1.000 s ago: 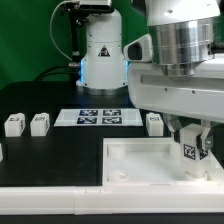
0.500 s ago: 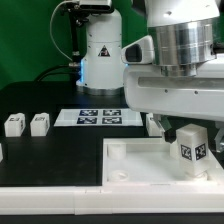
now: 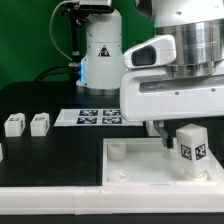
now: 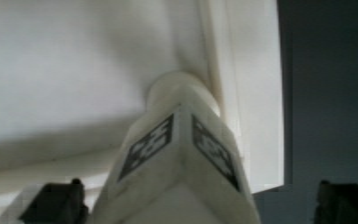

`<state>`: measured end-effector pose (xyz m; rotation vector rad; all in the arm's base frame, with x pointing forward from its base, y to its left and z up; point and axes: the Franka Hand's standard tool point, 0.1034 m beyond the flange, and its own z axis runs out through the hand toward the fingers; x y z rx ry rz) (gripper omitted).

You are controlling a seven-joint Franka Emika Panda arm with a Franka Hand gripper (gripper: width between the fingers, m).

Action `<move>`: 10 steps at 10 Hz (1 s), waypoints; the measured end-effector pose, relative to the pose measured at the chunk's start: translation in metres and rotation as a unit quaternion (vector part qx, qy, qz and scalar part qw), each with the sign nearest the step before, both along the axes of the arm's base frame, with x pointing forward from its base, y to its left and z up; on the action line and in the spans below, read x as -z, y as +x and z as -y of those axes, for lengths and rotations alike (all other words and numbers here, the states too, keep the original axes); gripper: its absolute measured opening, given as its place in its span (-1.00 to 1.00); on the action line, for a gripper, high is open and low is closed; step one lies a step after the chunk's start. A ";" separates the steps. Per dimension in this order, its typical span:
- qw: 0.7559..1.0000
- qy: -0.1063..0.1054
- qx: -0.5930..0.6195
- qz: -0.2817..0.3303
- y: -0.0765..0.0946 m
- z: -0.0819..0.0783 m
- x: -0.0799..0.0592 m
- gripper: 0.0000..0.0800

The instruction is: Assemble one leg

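Note:
One leg, a white block with a black-and-white tag, stands upright in the corner of the large white panel on the exterior view's right. My gripper hangs just above it and is open. In the wrist view the leg fills the middle, and my gripper has its dark fingertips wide apart on both sides, clear of the leg. Two more legs lie on the black table at the exterior view's left.
The marker board lies at the back middle of the table. The robot's base stands behind it. A further white part shows at the exterior view's left edge. The table's white front edge runs below the panel.
My gripper has opened, letting go of the leg. The leg stays standing in the panel's corner.

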<state>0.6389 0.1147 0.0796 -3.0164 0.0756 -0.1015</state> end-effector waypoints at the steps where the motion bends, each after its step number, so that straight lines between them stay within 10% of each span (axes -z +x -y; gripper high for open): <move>1: 0.997 -0.006 -0.073 0.002 0.000 -0.001 -0.002 0.62; 4: 0.980 -0.015 -0.199 0.014 0.000 0.005 -0.004 0.62; 8: 0.981 -0.015 -0.194 0.013 0.000 0.005 -0.003 -0.27; 10: 0.984 -0.014 -0.177 0.011 0.000 0.005 -0.002 -0.27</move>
